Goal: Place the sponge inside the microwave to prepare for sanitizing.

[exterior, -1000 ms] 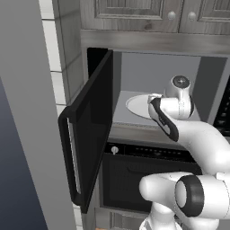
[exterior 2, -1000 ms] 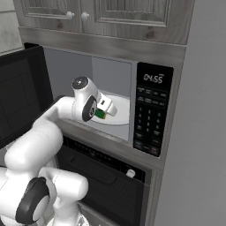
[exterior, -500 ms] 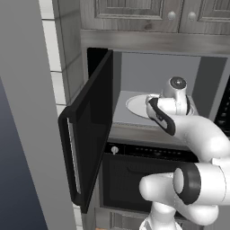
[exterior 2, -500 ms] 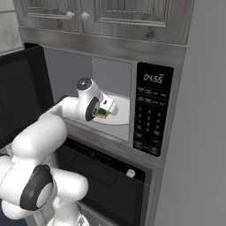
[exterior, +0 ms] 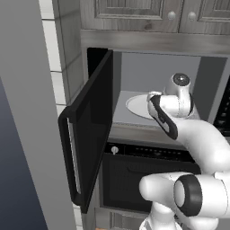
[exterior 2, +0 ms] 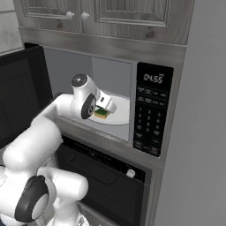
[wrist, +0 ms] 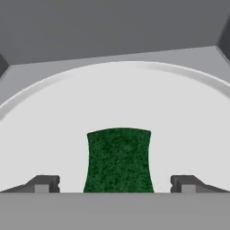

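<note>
The microwave [exterior 2: 150, 119] stands open, its dark door [exterior: 92, 130] swung out to the left. On the round pale turntable [wrist: 115, 99] inside lies the green sponge [wrist: 118, 159], also seen as the small green block [exterior 2: 101, 113] under my hand. My gripper [wrist: 115, 182] is inside the cavity and open. Its two fingertips [wrist: 45, 183] stand on either side of the sponge with a clear gap to it on each side. In the left base view my wrist hides the sponge, and the turntable [exterior: 137, 105] shows beside it.
A black oven [exterior 2: 101, 176] with small round knobs sits right below the microwave. Grey wooden cabinets [exterior 2: 128, 17] hang above it. The open door juts toward the base on the left, and a grey wall panel [exterior: 27, 134] stands left of it.
My hand has shifted slightly up and back inside the cavity. The sponge stays low on the turntable.
</note>
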